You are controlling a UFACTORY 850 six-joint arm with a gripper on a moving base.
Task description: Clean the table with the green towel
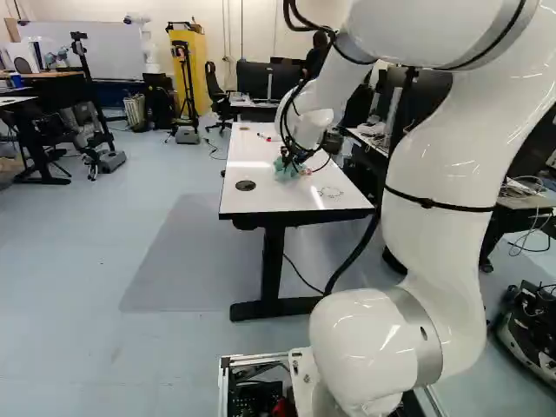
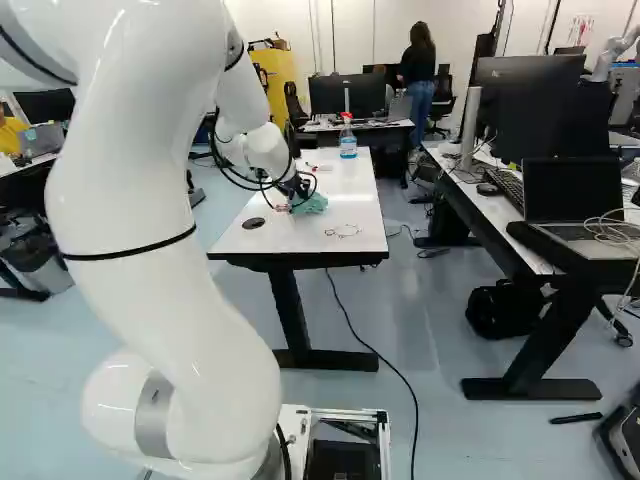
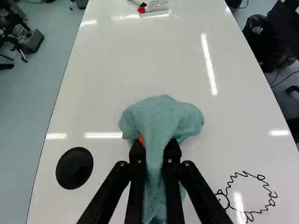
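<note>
The white tabletop (image 3: 140,60) was the largest thing to be dealt with, and above it the white arm (image 2: 150,250) was extended. The green towel (image 3: 161,114) was bunched on the tabletop, between a round black disc and a drawn doodle. It was clamped between both fingers of the end effector (image 3: 154,147), with folds spilled out ahead of the fingertips and a tail hung back between them.

The step in hand was judged to be the wiping of the doodle, nearer the base than the towel's bulk. For that, the cloth was best kept under the fingertips as padding, pressed lightly and evenly, and drawn across the ink in slow, overlapping strokes. Too hard a push could have brought bare fingers against the glossy surface; too light a one could have left ink behind.

A spray bottle (image 2: 348,140) was seen towards the tabletop's far end; its label was too small to be made out. The black disc (image 3: 74,168) was best skirted, since its rim might have snagged the cloth. In the doodle (image 3: 227,198), a small face was joined to a curly loop, and no clear word was found. Markers (image 3: 156,6) were left well ahead, their print unreadable.
</note>
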